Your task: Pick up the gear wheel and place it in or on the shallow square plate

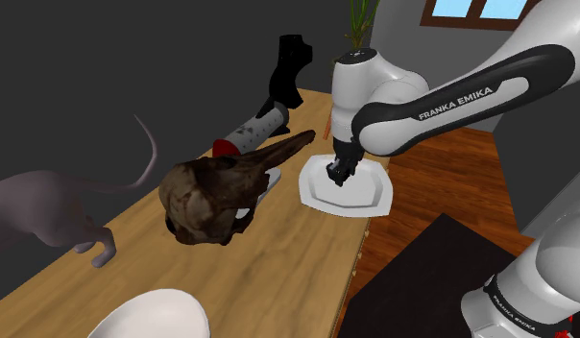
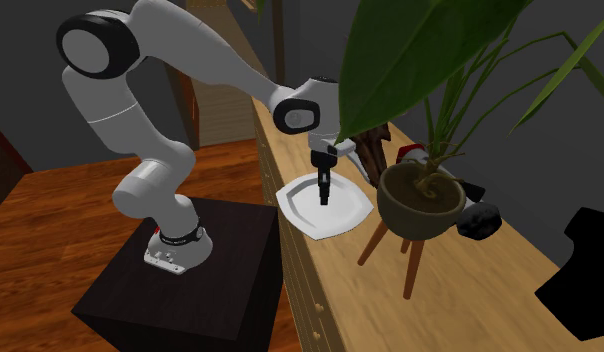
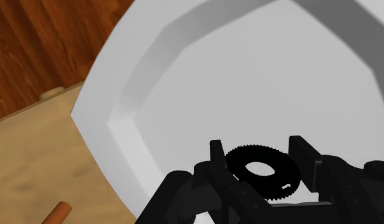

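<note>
Gear wheel (image 3: 264,173) clasped in hand (image 3: 259,153); over plate (image 3: 248,76).

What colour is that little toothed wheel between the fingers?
Black. The gear wheel shows best in the wrist view, against the white plate.

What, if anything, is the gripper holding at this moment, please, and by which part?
The black gear wheel, clasped by its toothed rim between the two fingers of the gripper, over the white plate.
</note>
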Robot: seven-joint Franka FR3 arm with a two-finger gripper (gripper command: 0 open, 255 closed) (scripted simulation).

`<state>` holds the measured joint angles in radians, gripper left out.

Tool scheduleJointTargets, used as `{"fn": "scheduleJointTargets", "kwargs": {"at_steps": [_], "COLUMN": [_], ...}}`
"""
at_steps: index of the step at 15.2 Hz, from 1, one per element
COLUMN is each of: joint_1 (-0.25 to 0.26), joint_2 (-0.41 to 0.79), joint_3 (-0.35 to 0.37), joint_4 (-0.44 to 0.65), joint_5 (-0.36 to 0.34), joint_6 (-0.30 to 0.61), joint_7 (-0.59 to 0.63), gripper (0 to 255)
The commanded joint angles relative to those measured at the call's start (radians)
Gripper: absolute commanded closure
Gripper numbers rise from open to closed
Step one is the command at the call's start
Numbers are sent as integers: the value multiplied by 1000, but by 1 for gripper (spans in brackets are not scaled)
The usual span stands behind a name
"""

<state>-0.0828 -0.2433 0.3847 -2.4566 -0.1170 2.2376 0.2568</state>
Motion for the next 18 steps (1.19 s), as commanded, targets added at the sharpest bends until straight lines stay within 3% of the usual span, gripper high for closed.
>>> {"fn": "scheduleJointTargets", "kwargs": {"at_steps": [1, 6, 10, 18], "joint_1": [0, 0, 17, 17], "joint_2": [0, 0, -66, -66], "joint_3": [0, 0, -5, -5], "joint_4": [0, 0, 74, 74], "joint_5": [0, 0, 36, 36], "joint_6": [0, 0, -135, -135], "joint_7": [0, 0, -25, -25], "gripper": [0, 0, 0, 0]}}
